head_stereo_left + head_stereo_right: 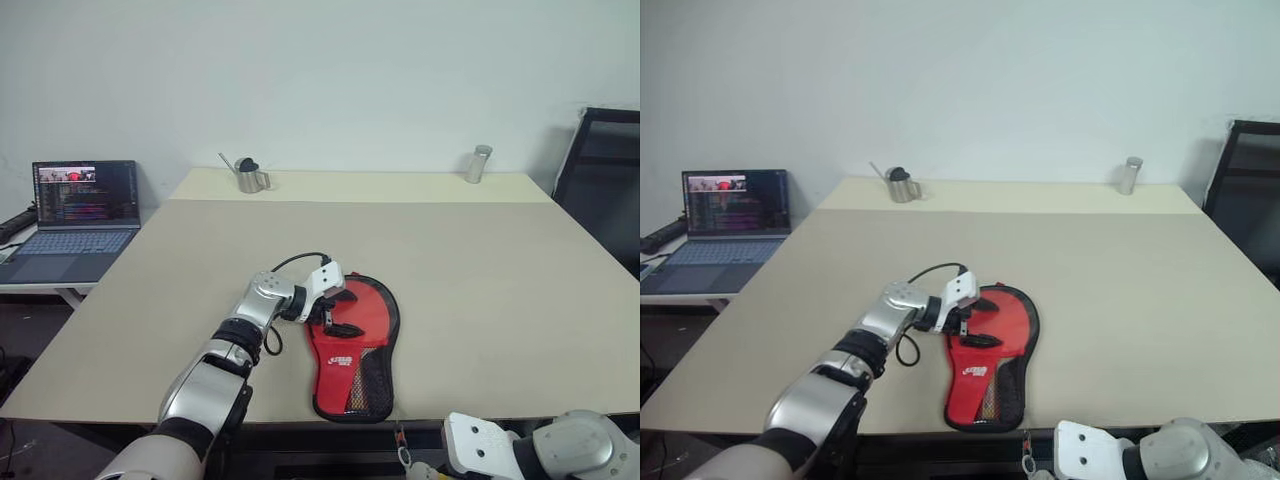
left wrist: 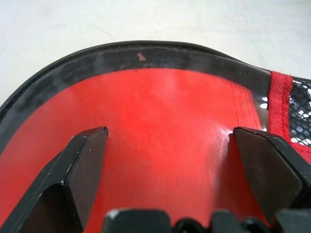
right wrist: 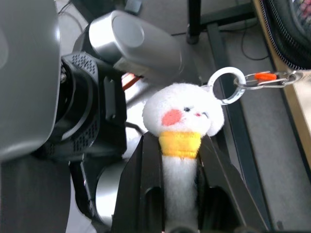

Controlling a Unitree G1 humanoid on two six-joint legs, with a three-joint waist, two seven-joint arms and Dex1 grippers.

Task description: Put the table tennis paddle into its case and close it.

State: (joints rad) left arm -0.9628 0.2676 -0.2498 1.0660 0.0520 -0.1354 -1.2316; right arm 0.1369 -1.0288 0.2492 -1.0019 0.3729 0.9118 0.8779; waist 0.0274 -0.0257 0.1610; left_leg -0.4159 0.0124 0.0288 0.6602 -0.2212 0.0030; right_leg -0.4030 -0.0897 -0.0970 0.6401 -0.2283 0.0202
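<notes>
The case (image 1: pixel 352 345) lies flat near the table's front edge, its red panel up, with a black rim and a mesh pocket at the near end. My left gripper (image 1: pixel 336 316) rests over the round end of the red panel (image 2: pixel 160 111), open, with one finger (image 2: pixel 82 155) on each side and nothing between them. Below the table edge, my right gripper (image 3: pixel 176 141) is shut on a white plush charm (image 3: pixel 182 116). A key ring (image 3: pixel 226 85) and a clip (image 3: pixel 265 77) link the charm to the case's zipper edge. The paddle is hidden.
An open laptop (image 1: pixel 80 215) sits on a low side table to the left. A metal jug (image 1: pixel 250 176) and a metal cylinder (image 1: pixel 478 163) stand at the table's (image 1: pixel 470 270) far edge. A black chair (image 1: pixel 605 180) is at the right.
</notes>
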